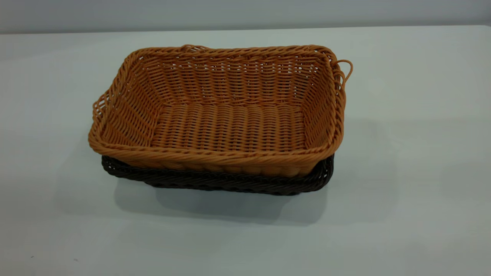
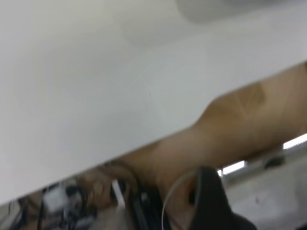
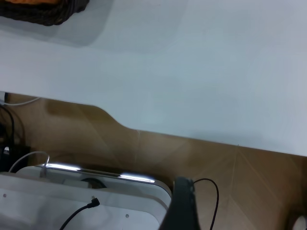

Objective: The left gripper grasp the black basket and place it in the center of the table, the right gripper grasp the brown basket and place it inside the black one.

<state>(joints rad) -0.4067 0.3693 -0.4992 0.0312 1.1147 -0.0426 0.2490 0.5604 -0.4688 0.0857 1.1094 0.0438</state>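
Observation:
The brown basket [image 1: 226, 115] sits nested inside the black basket [image 1: 238, 186], whose dark rim shows under its near side. Both stand around the middle of the white table [image 1: 414, 153]. Neither gripper shows in the exterior view. In the left wrist view a black part of the left gripper [image 2: 211, 201] hangs beyond the table's edge [image 2: 96, 96], over the floor. In the right wrist view a black part of the right gripper [image 3: 182, 206] is also off the table [image 3: 201, 72], far from the black basket's corner [image 3: 48, 14]. Both grippers hold nothing that I can see.
Beyond the table's edge the wrist views show brown floor [image 3: 240, 182], a white box with cables [image 3: 72, 201] and cluttered gear [image 2: 72, 201]. A grey wall [image 1: 245, 13] runs behind the table.

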